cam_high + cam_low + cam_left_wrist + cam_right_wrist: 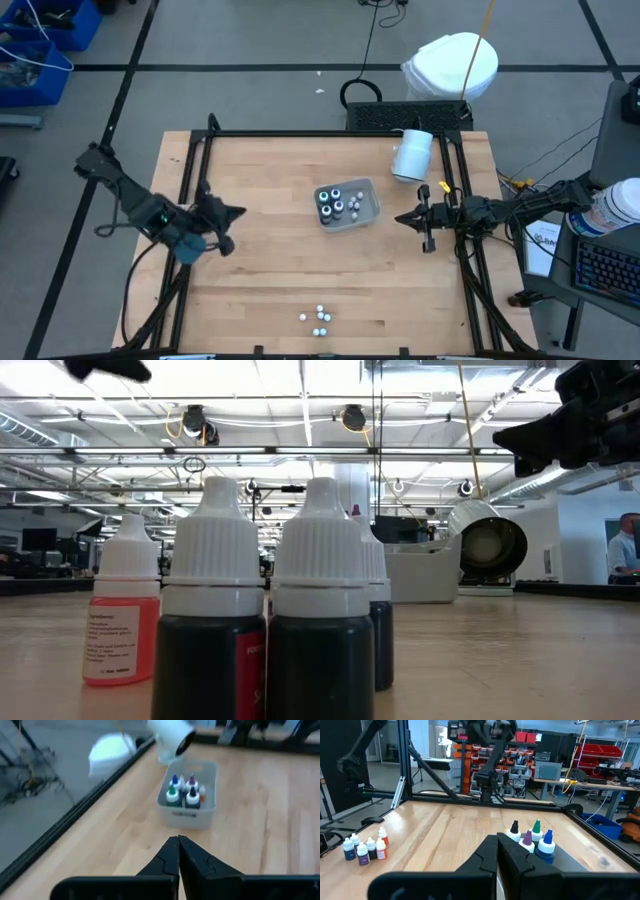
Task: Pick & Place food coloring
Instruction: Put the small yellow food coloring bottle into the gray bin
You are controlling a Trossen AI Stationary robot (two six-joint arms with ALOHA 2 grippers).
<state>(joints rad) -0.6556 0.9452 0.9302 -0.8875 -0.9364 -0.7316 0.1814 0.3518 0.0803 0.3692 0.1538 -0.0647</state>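
Observation:
Several small food coloring bottles [338, 203] with coloured tops stand upright in a grey tray [366, 212] at the table's middle; they also show in the left wrist view [183, 791] and the right wrist view [531, 838]. Another cluster of bottles [318, 318] stands on its bases near the table's near edge, close to the low camera [260, 610] and in the right wrist view [365, 848]. My left gripper [236, 212] hovers left of the tray, shut [178, 840]. My right gripper [400, 218] hovers right of the tray, shut [497, 841].
A large white cylinder [412, 155] lies on its side just beyond the tray toward the far right. A black frame rail [330, 133] runs around the table. Bare wood lies between the tray and the near cluster. A person [625, 550] stands far off in the room.

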